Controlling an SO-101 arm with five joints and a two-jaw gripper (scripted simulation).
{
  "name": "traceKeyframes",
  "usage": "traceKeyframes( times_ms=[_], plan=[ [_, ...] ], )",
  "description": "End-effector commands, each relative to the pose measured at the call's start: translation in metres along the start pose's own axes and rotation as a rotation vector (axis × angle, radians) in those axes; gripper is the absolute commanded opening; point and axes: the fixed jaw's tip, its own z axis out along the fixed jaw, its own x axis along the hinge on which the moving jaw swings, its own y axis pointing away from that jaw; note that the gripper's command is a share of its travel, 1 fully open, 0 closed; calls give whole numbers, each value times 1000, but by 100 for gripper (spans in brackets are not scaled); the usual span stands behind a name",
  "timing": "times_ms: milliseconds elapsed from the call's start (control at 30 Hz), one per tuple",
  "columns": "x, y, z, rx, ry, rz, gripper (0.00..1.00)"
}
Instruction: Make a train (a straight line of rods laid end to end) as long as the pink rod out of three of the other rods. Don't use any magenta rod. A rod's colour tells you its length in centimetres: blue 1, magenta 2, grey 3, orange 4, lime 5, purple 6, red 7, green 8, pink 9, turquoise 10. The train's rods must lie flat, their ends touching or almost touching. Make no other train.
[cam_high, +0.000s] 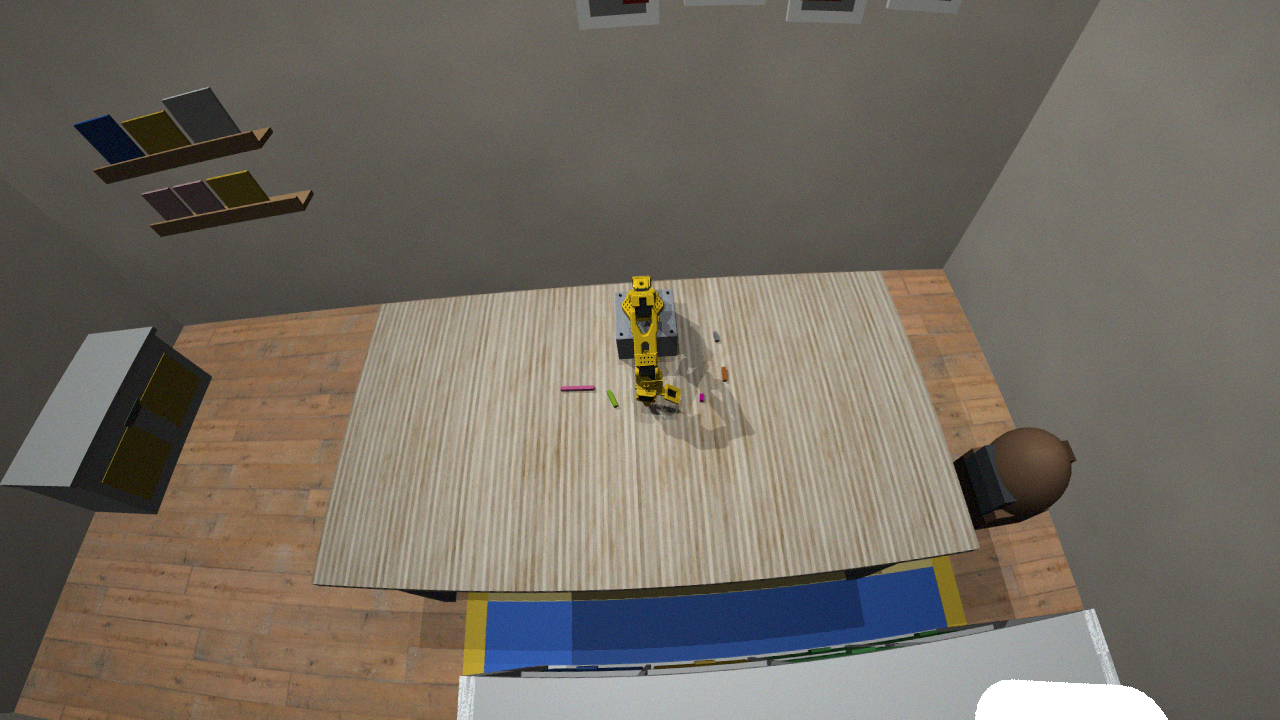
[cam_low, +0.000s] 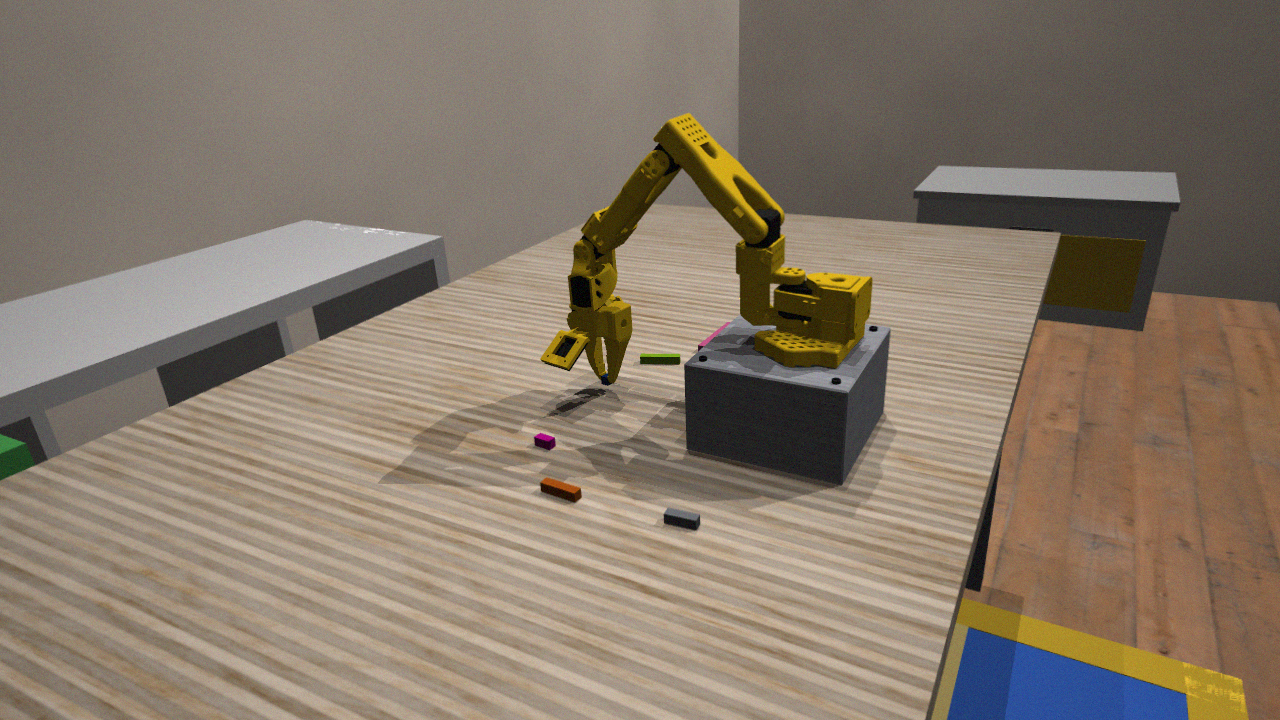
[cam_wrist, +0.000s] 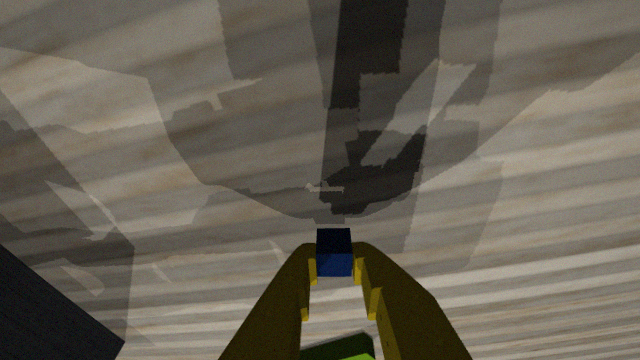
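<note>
My gripper (cam_wrist: 334, 265) (cam_low: 606, 376) (cam_high: 659, 407) is shut on a small blue rod (cam_wrist: 334, 254) (cam_low: 605, 379) and holds it a little above the table. The lime rod (cam_high: 612, 398) (cam_low: 659, 358) (cam_wrist: 340, 350) lies flat just behind the gripper. The pink rod (cam_high: 577, 388) (cam_low: 713, 336) lies farther left, partly hidden behind the arm's base in the exterior view. The magenta rod (cam_high: 701, 396) (cam_low: 544, 440), the orange rod (cam_high: 724, 373) (cam_low: 560, 488) and the grey rod (cam_high: 716, 336) (cam_low: 681, 517) lie apart on the other side of the arm.
The arm stands on a grey base block (cam_low: 778, 411) (cam_high: 621, 340) near the table's back edge. A dark corner of the base block (cam_wrist: 45, 320) shows at the lower left of the wrist view. A grey bench (cam_low: 179, 286) runs beside the table.
</note>
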Motion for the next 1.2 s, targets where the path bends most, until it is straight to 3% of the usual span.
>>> traceKeyframes(
  times_ms=[0,1167],
  plan=[
    [1,-2,1,6,-3,15,0],
    [1,-2,9,6,-3,15,0]
  ],
)
